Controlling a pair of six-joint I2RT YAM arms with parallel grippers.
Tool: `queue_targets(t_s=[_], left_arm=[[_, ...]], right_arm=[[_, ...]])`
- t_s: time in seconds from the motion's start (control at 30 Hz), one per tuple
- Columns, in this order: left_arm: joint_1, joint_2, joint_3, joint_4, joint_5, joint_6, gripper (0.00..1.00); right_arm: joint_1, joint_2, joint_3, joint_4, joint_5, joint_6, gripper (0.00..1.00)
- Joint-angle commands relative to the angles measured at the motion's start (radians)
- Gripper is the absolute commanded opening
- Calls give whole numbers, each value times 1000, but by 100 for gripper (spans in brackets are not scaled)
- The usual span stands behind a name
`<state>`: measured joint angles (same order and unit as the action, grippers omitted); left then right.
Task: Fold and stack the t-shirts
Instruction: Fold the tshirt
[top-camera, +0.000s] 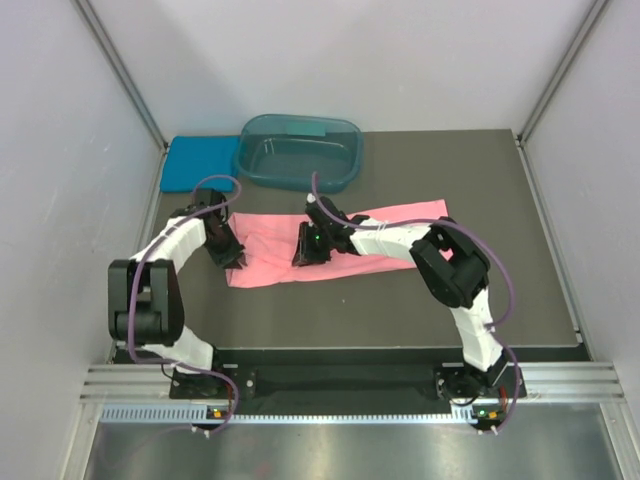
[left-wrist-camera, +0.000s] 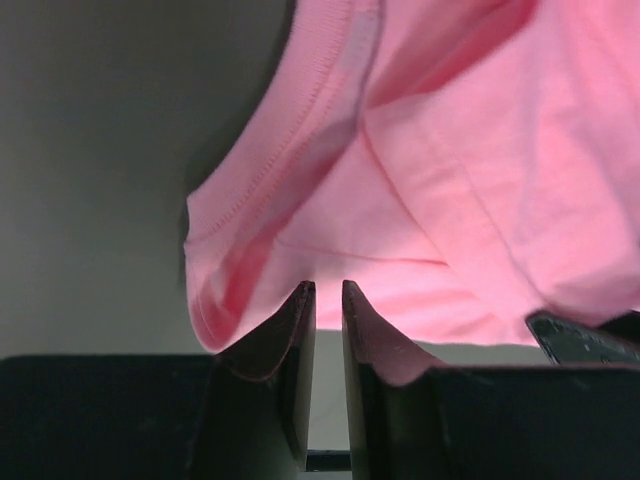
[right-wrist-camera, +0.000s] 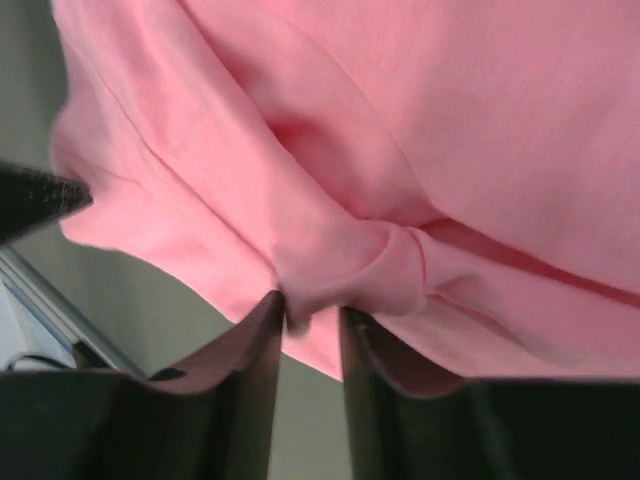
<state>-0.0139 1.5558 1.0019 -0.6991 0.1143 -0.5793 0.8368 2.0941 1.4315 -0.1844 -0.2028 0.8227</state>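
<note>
The salmon-pink t-shirt (top-camera: 270, 255) lies as a long folded strip across the middle of the table. My left gripper (top-camera: 232, 258) is at its left end, with the jaws nearly together on the hem (left-wrist-camera: 329, 287); the cloth (left-wrist-camera: 450, 150) fills that view. My right gripper (top-camera: 308, 252) is at the strip's middle, opening on a bunched fold (right-wrist-camera: 312, 305) of the pink cloth (right-wrist-camera: 450, 120). The teal-blue t-shirt (top-camera: 198, 162) lies folded flat at the back left corner.
A dark teal see-through tub (top-camera: 340, 175) stands at the back centre, just behind the pink shirt and next to the blue one. Grey walls close in on both sides. The dark table (top-camera: 400, 310) ends at a metal rail near the arm bases.
</note>
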Motion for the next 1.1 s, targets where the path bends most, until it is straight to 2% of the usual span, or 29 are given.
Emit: queue_targets(t_s=[0.0, 0.07, 0.27, 0.4, 0.5, 0.53, 0.63, 0.73, 0.8, 0.9, 1.07], left_arm=[[8, 79, 13, 35, -34, -11, 21], [6, 153, 32, 21, -68, -7, 21], [51, 268, 90, 7, -157, 10, 18], [84, 317, 129, -19, -185, 19, 19], [89, 314, 130, -33, -228, 16, 21], [91, 306, 129, -34, -232, 15, 21], [95, 274, 124, -45, -209, -1, 25], [92, 192, 116, -45, -164, -20, 36], [94, 109, 107, -48, -148, -36, 49], [92, -5, 83, -51, -136, -57, 58], [92, -120, 6, -22, -41, -91, 59]], right_arm=[[-8, 24, 41, -58, -110, -91, 32], [-11, -9, 12, -76, -119, -146, 40], [-79, -198, -31, -203, -63, -312, 54], [-232, -311, -72, -337, 40, -428, 59], [-332, -345, -95, -358, 164, -543, 64], [-358, -351, -94, -377, 222, -577, 65], [-468, -332, -65, -420, 256, -599, 68], [-564, -312, -46, -431, 255, -590, 69], [-611, -306, -57, -423, 266, -591, 70], [-666, -292, -68, -414, 273, -580, 70], [-749, -276, -92, -423, 282, -579, 70]])
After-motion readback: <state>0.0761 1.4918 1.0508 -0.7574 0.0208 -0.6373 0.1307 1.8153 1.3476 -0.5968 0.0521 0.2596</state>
